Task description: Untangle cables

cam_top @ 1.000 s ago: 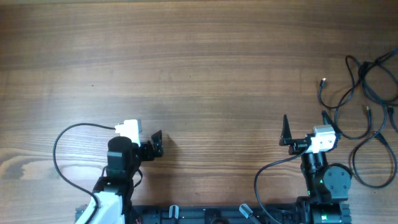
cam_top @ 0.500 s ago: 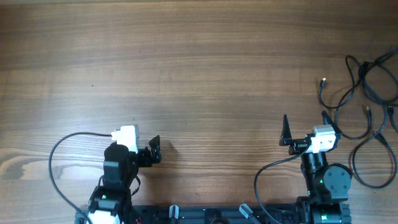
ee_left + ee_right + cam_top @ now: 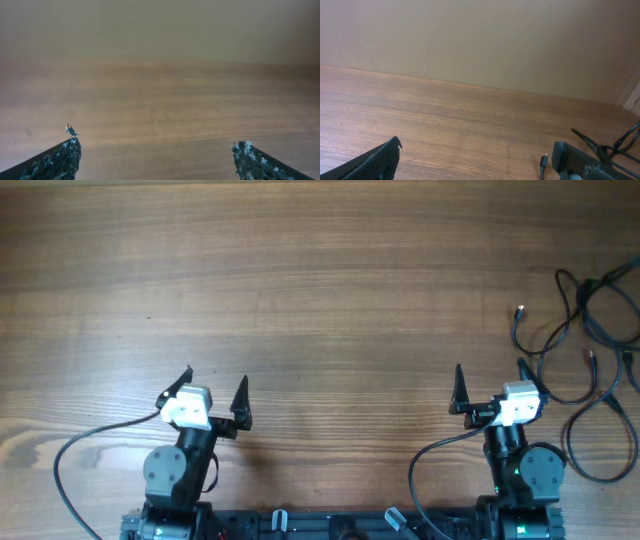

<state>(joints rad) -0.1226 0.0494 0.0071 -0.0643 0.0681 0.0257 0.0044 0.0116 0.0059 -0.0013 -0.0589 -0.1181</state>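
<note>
The cables (image 3: 590, 330) are thin black cords with small plug ends, lying as loose loops on the wooden table at the far right. One plug end (image 3: 543, 161) and some strands (image 3: 607, 147) show at the lower right of the right wrist view. My right gripper (image 3: 490, 385) is open and empty, just left of the cables. My left gripper (image 3: 215, 388) is open and empty at the lower left, far from the cables. Both show bare wood between their fingertips in the left wrist view (image 3: 155, 150) and the right wrist view (image 3: 477, 152), with a plug end too in the right one.
The wooden table (image 3: 320, 280) fills the view. A thicker black wire (image 3: 80, 450) loops from the left arm at the lower left, and another (image 3: 430, 465) runs from the right arm. A plain wall (image 3: 480, 40) stands beyond the table's far edge.
My left arm has pulled back and turned to face forward, and its fingers are still open. Its wire loop has shifted left. The right arm and the cables have not moved.
</note>
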